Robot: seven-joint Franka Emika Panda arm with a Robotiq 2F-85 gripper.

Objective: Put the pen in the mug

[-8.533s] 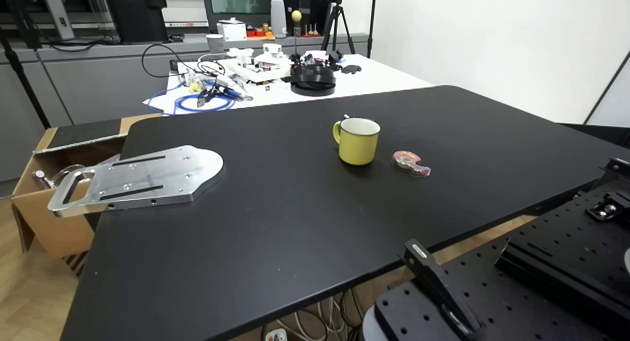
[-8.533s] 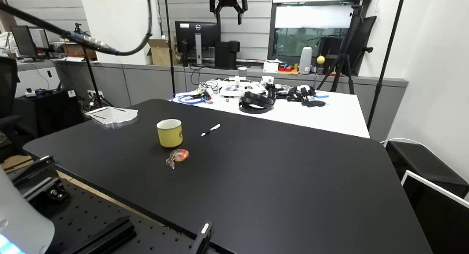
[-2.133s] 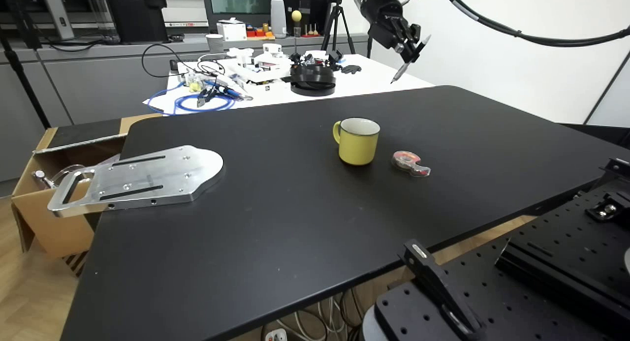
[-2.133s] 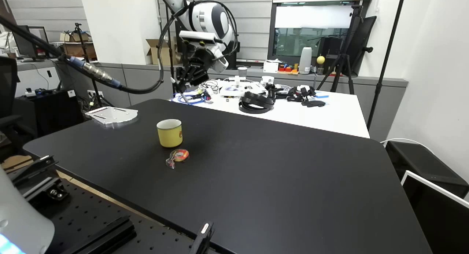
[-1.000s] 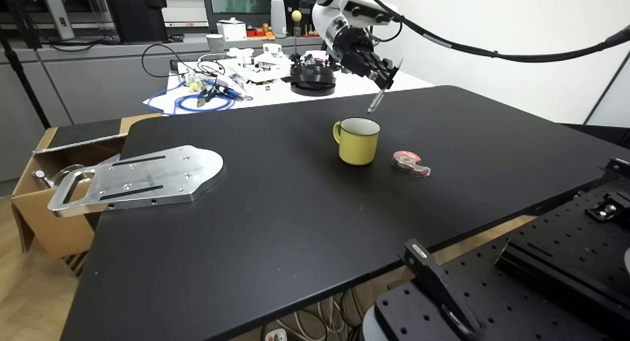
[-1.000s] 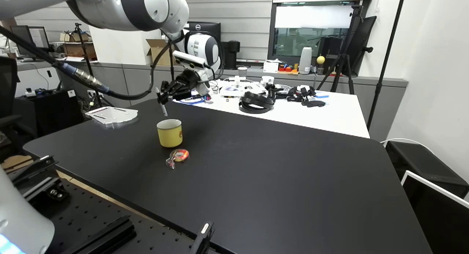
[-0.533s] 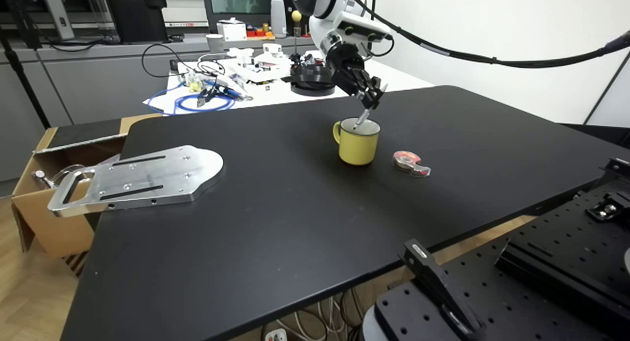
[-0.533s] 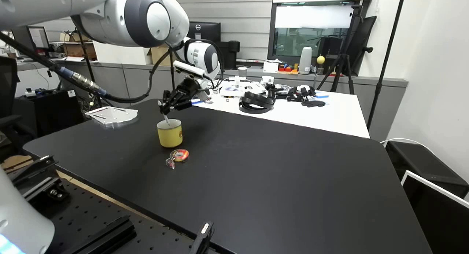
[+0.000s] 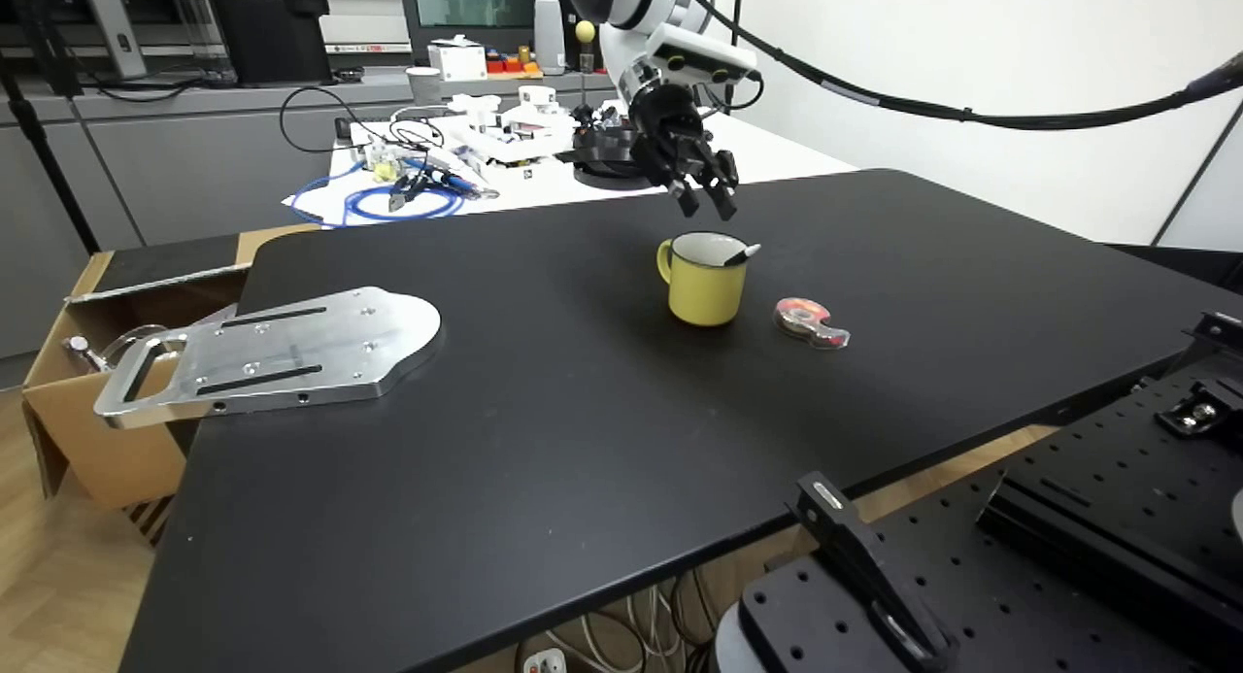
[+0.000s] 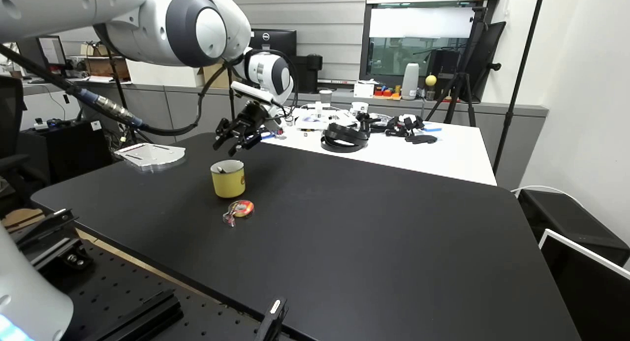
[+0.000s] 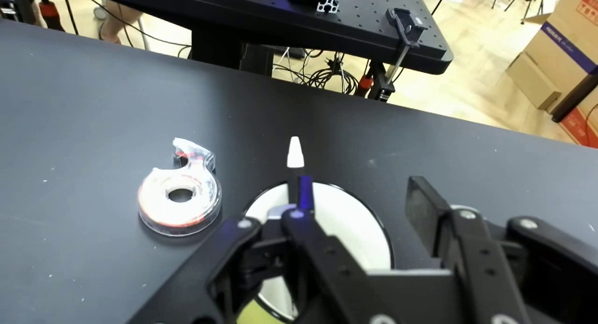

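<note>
The yellow-green mug [image 9: 701,294] stands upright on the black table, its handle showing in an exterior view. Inside it leans the pen [image 9: 741,256], whose white end pokes out past the rim; the lower part is hidden by the mug wall. Just above and behind the mug hangs my gripper [image 9: 707,207], fingers spread and nothing between them. In the wrist view the pen's white end [image 11: 295,154] sticks up beyond the left finger, which covers part of the pen. The gap of the gripper [image 11: 362,188] lies over the mug's pale inside [image 11: 355,226] and the table.
A clear tape dispenser [image 9: 811,321] lies close beside the mug, also seen in the wrist view. A silver metal plate [image 9: 282,348] overhangs the table edge. Behind is a white table [image 10: 443,156] with cables and parts. A thick black cable [image 10: 167,133] hangs beside the arm.
A second ago the gripper held the pen above the mug; it then lowered the tip into the mug. Since then the fingers have parted, and the pen has dropped to lean on the rim.
</note>
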